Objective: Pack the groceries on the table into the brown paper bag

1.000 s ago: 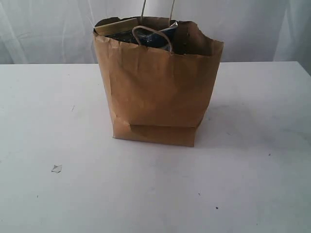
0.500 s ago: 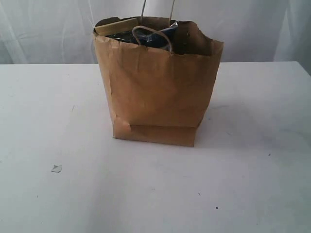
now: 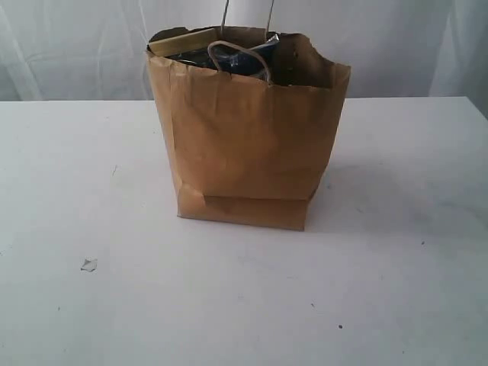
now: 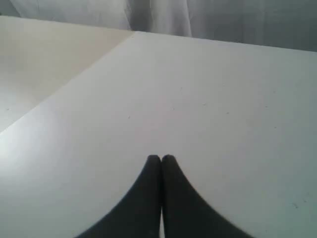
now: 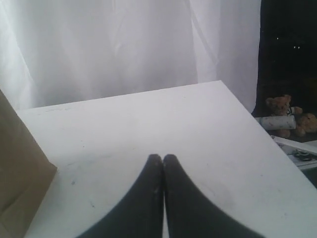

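Note:
The brown paper bag [image 3: 248,137] stands upright in the middle of the white table [image 3: 381,290]. Over its ragged rim I see the dark-blue packet [image 3: 252,57] and an orange-brown pouch edge [image 3: 181,40]; the other groceries are hidden. One loop handle [image 3: 238,57] droops over the front rim. My left gripper [image 4: 161,158] is shut and empty above bare tabletop [image 4: 208,99]. My right gripper [image 5: 163,158] is shut and empty too, with a corner of the bag [image 5: 22,183] beside it. Neither gripper shows in the exterior view.
A tiny white crumb [image 3: 89,264] lies on the table at the front left. White curtains [image 3: 76,46] hang behind. In the right wrist view the table edge [image 5: 270,134] drops off toward a teddy bear [image 5: 278,105] and clutter beyond.

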Robot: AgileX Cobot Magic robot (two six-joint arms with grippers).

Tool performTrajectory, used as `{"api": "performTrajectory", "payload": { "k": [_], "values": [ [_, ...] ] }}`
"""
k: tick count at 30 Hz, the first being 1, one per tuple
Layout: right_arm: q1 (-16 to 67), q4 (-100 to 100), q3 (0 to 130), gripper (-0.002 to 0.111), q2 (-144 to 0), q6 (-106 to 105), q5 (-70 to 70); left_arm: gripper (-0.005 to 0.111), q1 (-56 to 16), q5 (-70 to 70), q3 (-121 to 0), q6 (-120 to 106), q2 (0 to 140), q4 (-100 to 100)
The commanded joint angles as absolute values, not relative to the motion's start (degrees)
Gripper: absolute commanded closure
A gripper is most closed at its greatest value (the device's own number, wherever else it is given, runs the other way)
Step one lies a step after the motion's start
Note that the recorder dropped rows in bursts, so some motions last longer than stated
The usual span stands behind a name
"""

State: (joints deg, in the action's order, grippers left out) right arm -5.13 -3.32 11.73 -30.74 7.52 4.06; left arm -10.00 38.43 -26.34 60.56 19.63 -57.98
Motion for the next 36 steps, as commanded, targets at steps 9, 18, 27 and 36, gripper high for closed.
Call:
{"api": "performTrajectory", "payload": {
  "k": [9, 18, 27, 36],
  "values": [
    [-5.07, -3.22, 0.00, 0.108, -14.54, 7.76, -6.38, 0.107, -9.80, 49.26, -25.83, 60.48, 18.06, -47.84],
    [-5.07, -2.34, 0.00, 0.108, -13.00, 12.78, -15.09, 0.107, -9.80, 49.22, -25.83, 60.48, 18.06, -46.96],
    [-5.07, -2.34, 0.00, 0.108, -13.00, 17.04, -18.05, 0.107, -9.80, 49.34, -25.83, 60.48, 18.06, -46.96],
    [-9.58, -6.71, 0.00, 0.108, 0.00, 11.06, -13.41, 0.107, -9.80, 49.10, -25.83, 60.48, 18.06, -46.96]
  ]
}}
